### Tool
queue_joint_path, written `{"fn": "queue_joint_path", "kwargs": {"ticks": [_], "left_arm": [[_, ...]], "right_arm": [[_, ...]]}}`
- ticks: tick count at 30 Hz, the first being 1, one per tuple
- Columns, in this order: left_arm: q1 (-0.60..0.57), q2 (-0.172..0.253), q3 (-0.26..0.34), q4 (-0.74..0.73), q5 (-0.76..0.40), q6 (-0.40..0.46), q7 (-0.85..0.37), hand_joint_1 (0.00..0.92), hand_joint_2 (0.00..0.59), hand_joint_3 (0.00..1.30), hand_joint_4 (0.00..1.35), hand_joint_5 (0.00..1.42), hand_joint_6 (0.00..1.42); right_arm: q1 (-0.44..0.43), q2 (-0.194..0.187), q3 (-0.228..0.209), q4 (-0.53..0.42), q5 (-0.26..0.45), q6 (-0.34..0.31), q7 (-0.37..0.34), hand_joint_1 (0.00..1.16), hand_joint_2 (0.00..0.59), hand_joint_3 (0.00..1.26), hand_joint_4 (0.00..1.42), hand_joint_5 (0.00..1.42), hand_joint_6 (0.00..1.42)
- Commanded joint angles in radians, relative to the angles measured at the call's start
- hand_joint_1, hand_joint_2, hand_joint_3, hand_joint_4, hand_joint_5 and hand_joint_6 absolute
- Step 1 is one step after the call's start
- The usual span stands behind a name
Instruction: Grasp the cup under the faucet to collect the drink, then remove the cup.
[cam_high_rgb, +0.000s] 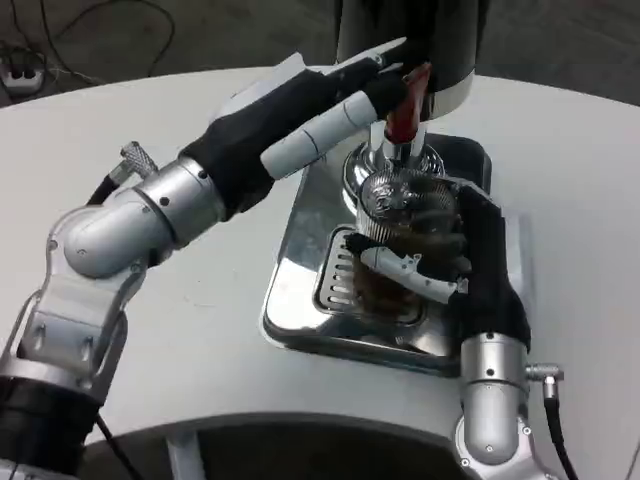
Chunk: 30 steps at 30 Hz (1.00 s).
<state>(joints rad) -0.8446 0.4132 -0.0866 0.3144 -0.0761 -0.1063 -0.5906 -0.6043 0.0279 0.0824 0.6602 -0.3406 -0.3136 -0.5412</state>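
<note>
Fingers of the right hand wrap around the cup, a clear patterned glass with dark drink in its lower part, standing on the silver drip tray directly beneath the faucet. The left hand reaches across from the left, its fingertips pressing the red tap lever on the dark dispenser above the cup. Tray and dispenser sit on the white counter
</note>
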Motion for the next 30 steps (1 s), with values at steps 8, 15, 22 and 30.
{"fn": "queue_joint_path", "kwargs": {"ticks": [8,15,22,30], "left_arm": [[0.071,0.01,0.022,-0.144,-0.008,0.048,-0.012,0.0,0.066,0.0,0.0,0.05,0.03],[0.097,0.0,0.056,-0.228,-0.042,0.091,-0.013,0.0,0.068,0.0,0.0,0.05,0.03],[0.141,-0.005,0.085,-0.333,-0.107,0.159,-0.006,0.0,0.069,0.0,0.0,0.05,0.03],[0.196,0.001,0.107,-0.445,-0.143,0.221,-0.003,0.0,0.07,0.01,0.0,0.06,0.03]], "right_arm": [[0.068,0.01,0.027,-0.08,-0.016,0.011,0.009,0.95,0.082,0.84,0.89,1.1,1.13],[0.099,0.014,0.046,-0.126,-0.026,0.023,0.028,0.95,0.082,0.85,0.89,1.1,1.15],[0.135,0.016,0.065,-0.182,-0.034,0.032,0.046,0.94,0.08,0.85,0.89,1.11,1.15],[0.175,0.012,0.076,-0.256,-0.038,0.039,0.075,0.94,0.079,0.86,0.89,1.11,1.16]]}}
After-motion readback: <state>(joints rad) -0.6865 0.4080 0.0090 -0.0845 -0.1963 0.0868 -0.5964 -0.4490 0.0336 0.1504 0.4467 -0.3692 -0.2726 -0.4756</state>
